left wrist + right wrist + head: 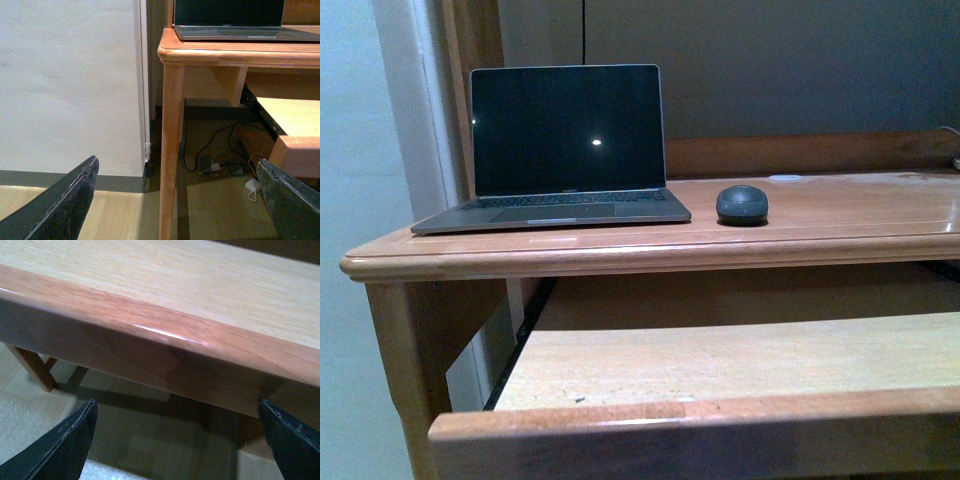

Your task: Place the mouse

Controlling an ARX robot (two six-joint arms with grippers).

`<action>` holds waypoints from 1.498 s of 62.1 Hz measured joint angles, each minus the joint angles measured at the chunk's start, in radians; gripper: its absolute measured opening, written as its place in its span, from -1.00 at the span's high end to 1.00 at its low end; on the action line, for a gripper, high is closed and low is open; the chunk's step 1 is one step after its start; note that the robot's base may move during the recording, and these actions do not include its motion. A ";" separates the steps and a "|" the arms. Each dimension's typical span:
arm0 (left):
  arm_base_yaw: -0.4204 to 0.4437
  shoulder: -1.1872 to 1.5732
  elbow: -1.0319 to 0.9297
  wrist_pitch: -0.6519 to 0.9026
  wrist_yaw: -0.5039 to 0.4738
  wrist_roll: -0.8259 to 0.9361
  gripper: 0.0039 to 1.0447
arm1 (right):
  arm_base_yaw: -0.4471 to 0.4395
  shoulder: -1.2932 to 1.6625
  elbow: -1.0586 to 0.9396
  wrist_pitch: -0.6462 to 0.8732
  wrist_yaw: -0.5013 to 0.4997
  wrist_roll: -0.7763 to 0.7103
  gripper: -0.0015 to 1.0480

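Front view: mouse (742, 204) on desk (840, 225), neither gripper in sight.

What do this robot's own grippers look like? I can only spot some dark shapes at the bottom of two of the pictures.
Those dark shapes are the fingers. The left gripper has two black, matte, wedge-shaped fingers tapering to narrow tips, with a thin paler line along their edges. The right gripper looks the same, its fingers equally black and pointed. No cables, markings or arm segments show, and the front view shows neither arm.

Wooden desk (840, 225) carries laptop (560, 150), mouse (742, 204), perhaps a white disc (785, 178).
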 joint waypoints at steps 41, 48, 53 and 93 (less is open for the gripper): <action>0.000 0.000 0.000 0.000 0.000 0.000 -0.86 | 0.208 0.623 0.750 -0.110 0.367 0.129 -0.86; 0.000 0.000 0.000 0.000 0.000 0.000 -0.86 | 0.210 0.623 0.756 -0.121 0.373 0.153 -0.86; 0.000 0.000 0.000 0.000 0.000 0.000 -0.86 | 0.205 0.602 0.742 -0.133 0.346 0.169 -0.86; 0.000 0.000 0.000 0.000 0.000 0.000 -0.86 | 0.172 -1.030 -0.041 -0.809 0.381 0.416 -0.86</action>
